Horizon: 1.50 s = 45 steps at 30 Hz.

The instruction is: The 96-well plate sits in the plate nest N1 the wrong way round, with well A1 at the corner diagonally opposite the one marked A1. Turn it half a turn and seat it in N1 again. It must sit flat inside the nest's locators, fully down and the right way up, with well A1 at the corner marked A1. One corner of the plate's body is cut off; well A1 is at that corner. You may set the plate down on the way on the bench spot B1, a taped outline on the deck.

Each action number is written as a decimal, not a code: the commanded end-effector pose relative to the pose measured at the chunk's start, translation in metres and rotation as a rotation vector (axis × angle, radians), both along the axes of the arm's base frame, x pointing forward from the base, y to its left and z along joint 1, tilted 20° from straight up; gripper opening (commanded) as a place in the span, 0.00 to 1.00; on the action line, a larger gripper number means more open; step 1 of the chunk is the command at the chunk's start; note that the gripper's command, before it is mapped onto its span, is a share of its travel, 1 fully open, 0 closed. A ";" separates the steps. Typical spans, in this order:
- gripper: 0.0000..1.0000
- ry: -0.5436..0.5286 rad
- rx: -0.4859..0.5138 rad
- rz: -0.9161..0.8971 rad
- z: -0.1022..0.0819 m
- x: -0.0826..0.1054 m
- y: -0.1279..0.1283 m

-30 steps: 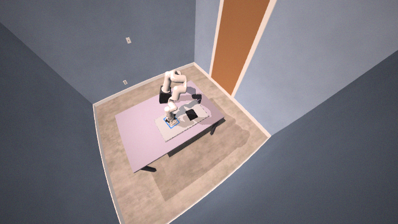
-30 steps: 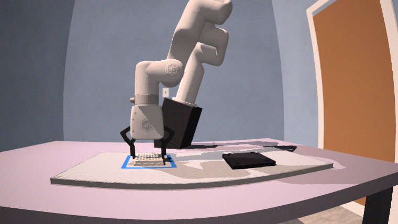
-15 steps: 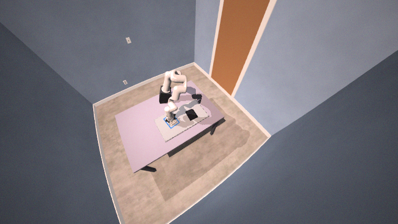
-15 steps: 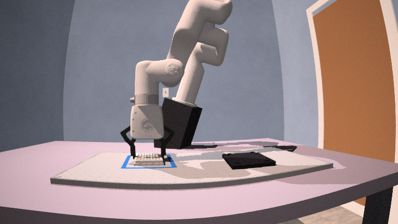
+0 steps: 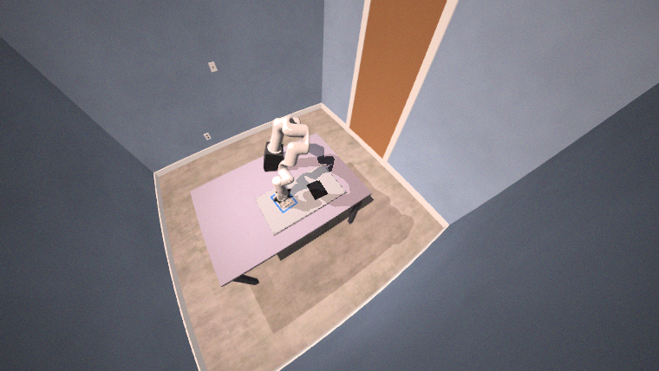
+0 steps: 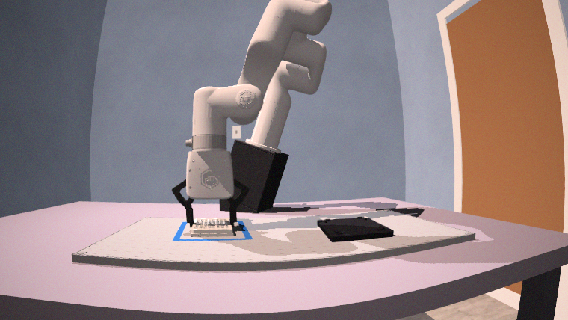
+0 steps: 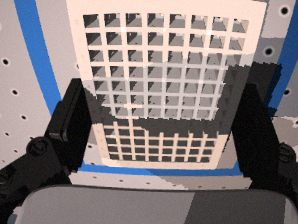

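Blue walls surround the bench (image 5: 221, 230); from the top view we see the 96-well plate (image 5: 286, 201) inside taped outline B1 (image 5: 282, 208), well apart from nest N1 (image 5: 316, 189). In the exterior view the hand (image 6: 211, 222) clamps its sides. In the wrist view we judge it light, rigid and slippery; grip the side walls.

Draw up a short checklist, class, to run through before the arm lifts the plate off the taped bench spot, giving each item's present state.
1. Gripper shut on the 96-well plate: ok.
2. Fingers on opposite sides of the plate: ok.
3. Plate lying flat inside the blue outline B1: ok.
4. Nest N1 free of objects: ok.
5. Which corner is cut off: cannot tell.
6. A1 mark on the nest: cannot tell.
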<state>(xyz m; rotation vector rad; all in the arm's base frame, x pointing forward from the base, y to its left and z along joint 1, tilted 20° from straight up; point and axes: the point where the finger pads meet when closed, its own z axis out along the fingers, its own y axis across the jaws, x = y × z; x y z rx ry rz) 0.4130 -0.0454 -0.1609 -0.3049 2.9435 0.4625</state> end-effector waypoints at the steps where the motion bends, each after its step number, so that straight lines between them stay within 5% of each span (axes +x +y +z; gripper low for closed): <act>1: 0.00 -0.003 -0.001 -0.001 0.001 0.001 -0.001; 45: 0.00 -0.003 -0.001 -0.001 0.012 0.000 -0.004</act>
